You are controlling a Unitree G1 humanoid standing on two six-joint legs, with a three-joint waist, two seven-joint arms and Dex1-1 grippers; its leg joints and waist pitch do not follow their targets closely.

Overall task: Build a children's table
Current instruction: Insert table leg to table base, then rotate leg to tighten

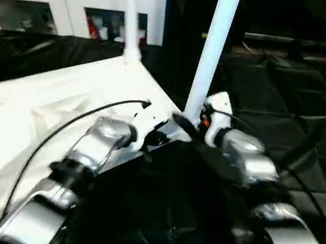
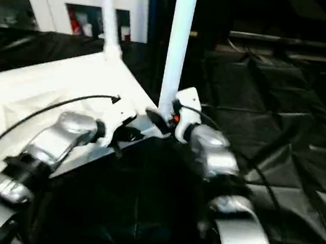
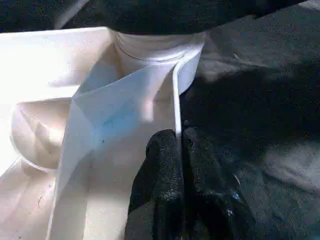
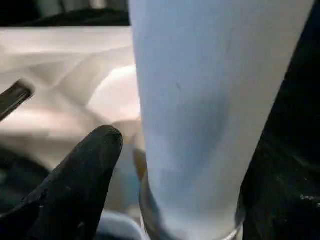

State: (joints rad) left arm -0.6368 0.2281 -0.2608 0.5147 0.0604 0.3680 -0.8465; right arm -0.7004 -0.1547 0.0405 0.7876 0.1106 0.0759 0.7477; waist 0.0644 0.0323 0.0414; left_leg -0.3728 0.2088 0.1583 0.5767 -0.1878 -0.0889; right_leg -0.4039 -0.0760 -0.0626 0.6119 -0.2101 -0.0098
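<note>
- Left eye view gives us the whole layout: the white table top (image 1: 44, 112) lies underside up on the black cloth (image 1: 308, 111), with the white glass-door cabinet (image 1: 64, 6) behind it at far left.
- Further left of the two standing tubes, the far leg (image 1: 129, 15) is already upright in its far corner socket.
- Our left gripper (image 3: 182, 190) pinches the thin side wall of the top near the near corner; the left wrist view shows its two black fingers nearly together on either side of that rim, with the near corner socket (image 3: 157, 55) just beyond them.
- To its right, the near leg (image 1: 210, 56) stands in that socket, leaning slightly.
- Our right gripper (image 1: 196, 123) sits at the base of this leg; the right wrist view shows one black fingertip (image 4: 97, 150) just beside the tube, but we cannot tell whether the jaws close on it.
- We judge the step in hand to be seating the second leg. Next, the tube likely needs pressing straight down while the left gripper steadies the top.
- Wrist views reveal the rim grip and the tube's collar in the socket; the head views hide both behind our forearms.
</note>
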